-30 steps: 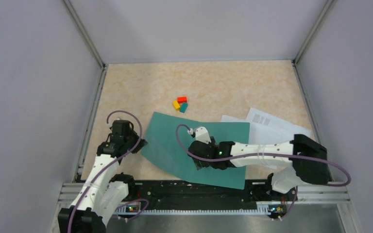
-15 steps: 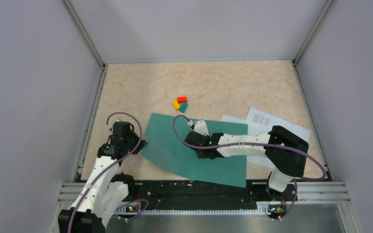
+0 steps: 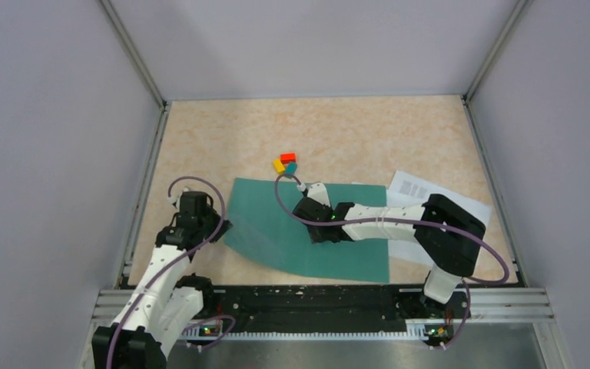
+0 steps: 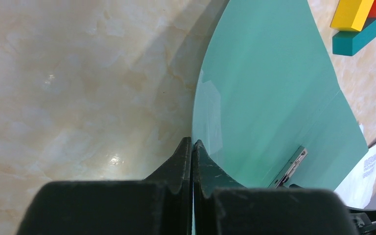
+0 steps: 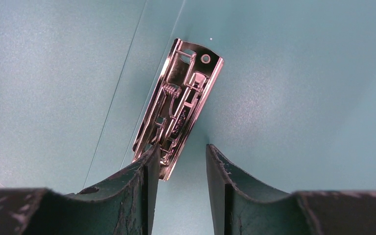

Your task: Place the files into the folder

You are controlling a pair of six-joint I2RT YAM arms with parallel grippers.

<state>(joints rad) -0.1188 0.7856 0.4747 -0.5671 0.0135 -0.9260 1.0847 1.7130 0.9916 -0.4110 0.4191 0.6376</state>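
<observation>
Right tool (image 5: 180,156) advanced, wrist shows folder (image 5: 298,73) clip (image 5: 178,110)

A tabletop (image 3: 353,131) of pale peach marbled laminate is seen spreading ahead of and to both sides of the right gripper (image 3: 309,198). It is enclosed by three plain grey-lilac walls: a back wall (image 3: 307,46) far ahead of that gripper, a left wall (image 3: 46,154) outward of the left gripper (image 3: 219,228), and a right wall (image 3: 561,154) opposite. Aluminium posts (image 3: 132,54) are set in the far corners. Soft glare spots (image 4: 112,159) are shown on the marbling just left of the left gripper's tips
</observation>
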